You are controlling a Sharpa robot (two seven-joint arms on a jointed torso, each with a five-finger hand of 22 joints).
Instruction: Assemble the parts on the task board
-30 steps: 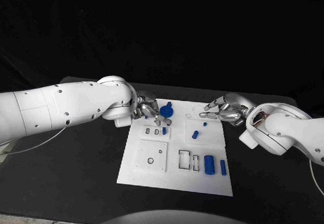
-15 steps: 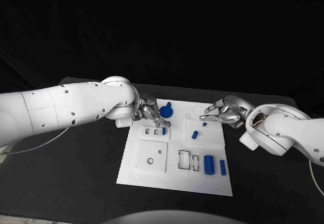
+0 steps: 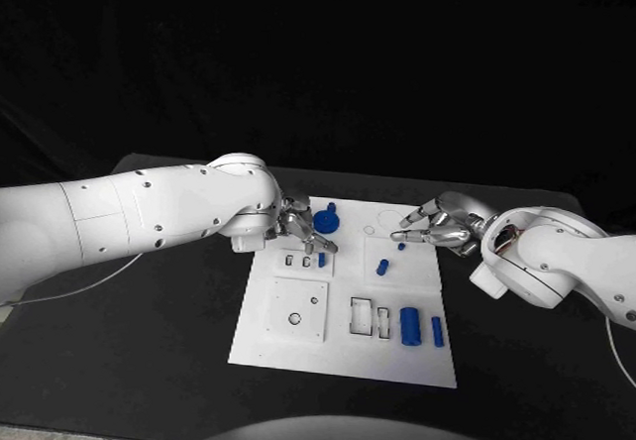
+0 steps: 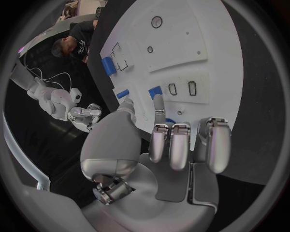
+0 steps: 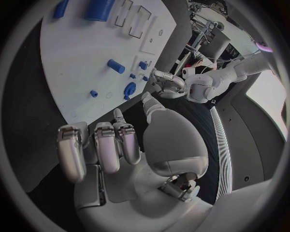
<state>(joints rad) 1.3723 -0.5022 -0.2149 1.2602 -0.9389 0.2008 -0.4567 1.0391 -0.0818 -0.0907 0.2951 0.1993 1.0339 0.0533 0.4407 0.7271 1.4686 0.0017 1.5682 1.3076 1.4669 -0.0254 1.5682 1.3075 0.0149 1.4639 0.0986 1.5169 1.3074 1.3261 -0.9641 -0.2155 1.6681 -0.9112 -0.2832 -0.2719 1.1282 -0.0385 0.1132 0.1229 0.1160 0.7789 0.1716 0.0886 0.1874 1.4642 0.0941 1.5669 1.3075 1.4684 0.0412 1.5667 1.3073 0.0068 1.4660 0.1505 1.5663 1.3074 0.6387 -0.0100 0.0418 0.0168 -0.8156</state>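
The white task board (image 3: 343, 350) is seen lying in the middle of the black table (image 3: 140, 350). The left hand (image 3: 295, 225) is held over the board's far left corner, its fingers nearly closed and nothing gripped between them; its fingertips (image 4: 158, 102) are seen just above a short blue peg (image 3: 322, 259) that stands beside two small rectangular slots (image 3: 297, 261). A round blue part (image 3: 325, 218) is found just beyond that hand, at the far edge of the board. The right hand (image 3: 440, 226) is poised over the board's far right corner, fingers nearly closed and empty, with a small blue stud (image 3: 401, 246) close below its fingertips (image 5: 120, 116). A slanted blue peg (image 3: 383, 266) is seen near the board's middle. Nearer the robot, a raised square plate with two round holes (image 3: 298, 306) is set on the left half, and two empty rectangular recesses (image 3: 370, 316) lie beside it. To their right, a thick blue cylinder (image 3: 410, 324) and a thinner blue bar (image 3: 437, 330) are laid side by side, apart from each other.
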